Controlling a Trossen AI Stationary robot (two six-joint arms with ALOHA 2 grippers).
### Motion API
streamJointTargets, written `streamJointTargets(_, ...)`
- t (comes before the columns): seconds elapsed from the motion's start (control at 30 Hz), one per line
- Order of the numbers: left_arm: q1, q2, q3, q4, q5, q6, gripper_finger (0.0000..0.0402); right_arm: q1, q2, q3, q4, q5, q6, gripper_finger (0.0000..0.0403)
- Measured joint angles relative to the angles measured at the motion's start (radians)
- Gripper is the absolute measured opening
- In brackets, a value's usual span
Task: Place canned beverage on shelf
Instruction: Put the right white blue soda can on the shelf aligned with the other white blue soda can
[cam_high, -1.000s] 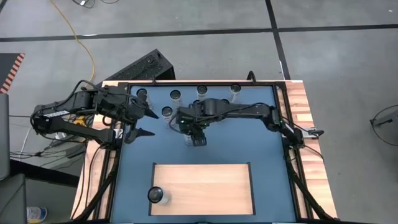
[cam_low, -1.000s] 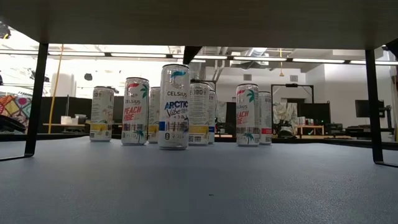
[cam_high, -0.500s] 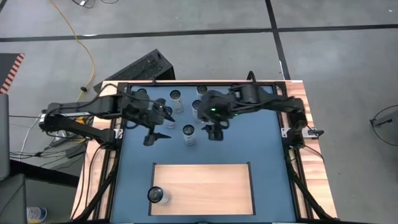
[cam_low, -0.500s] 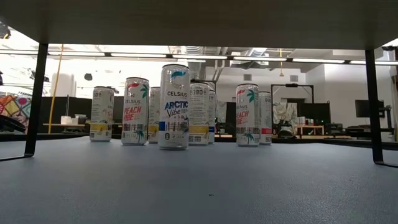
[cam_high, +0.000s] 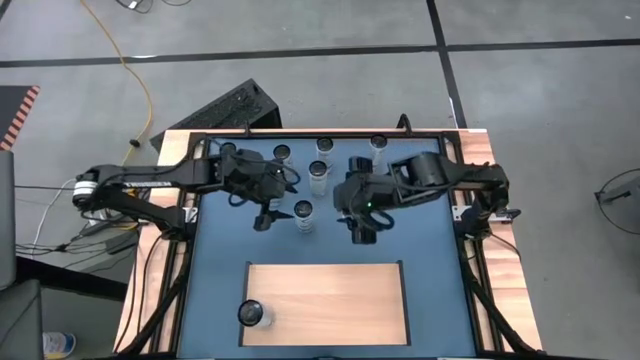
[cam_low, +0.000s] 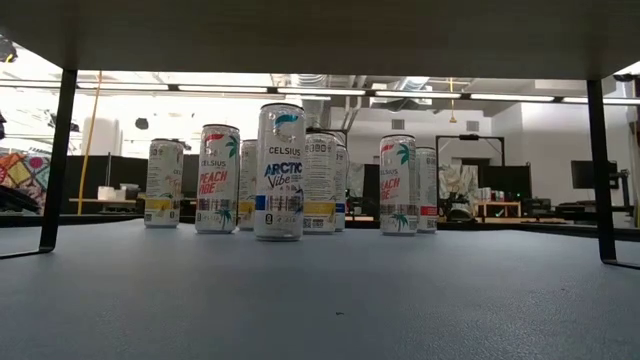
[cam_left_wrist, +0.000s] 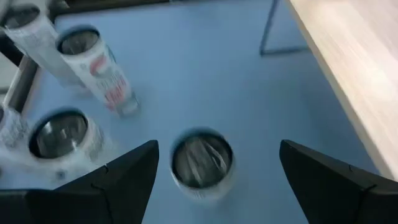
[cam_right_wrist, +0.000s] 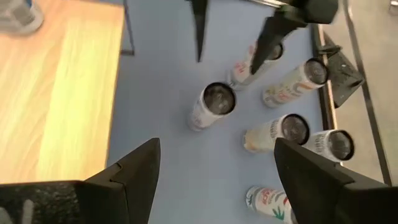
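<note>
Nearest, at the high view's bottom, the shelf (cam_high: 325, 303) is seen with one can (cam_high: 250, 314) placed. Mid-frame an upright can (cam_high: 304, 214) stands between both spread, empty fingers: left gripper (cam_high: 265, 216) just beside, right gripper (cam_high: 362, 230) farther off.

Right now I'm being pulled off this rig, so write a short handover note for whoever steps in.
Left gripper: open, empty, above the blue surface just left of the nearest can.
Right gripper: open, empty, to that can's right.
Shelf: one can already stands at its front-left corner.
Left to do: the lone can and the others grouped at the back of the table are not yet shelved.
</note>
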Motion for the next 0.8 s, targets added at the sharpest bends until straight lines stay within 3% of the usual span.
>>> streamJointTargets(0.5,0.004,0.212,0.002,0.071,-0.020,0.020,0.0322,0.020,0.008,-0.023,-0.029,0.010,0.050,0.0297)
streamJointTargets(0.8,0.004,0.240,0.002,0.070,-0.054,0.023,0.0322,0.034,0.008,-0.023,-0.031,0.018,0.051,0.0297)
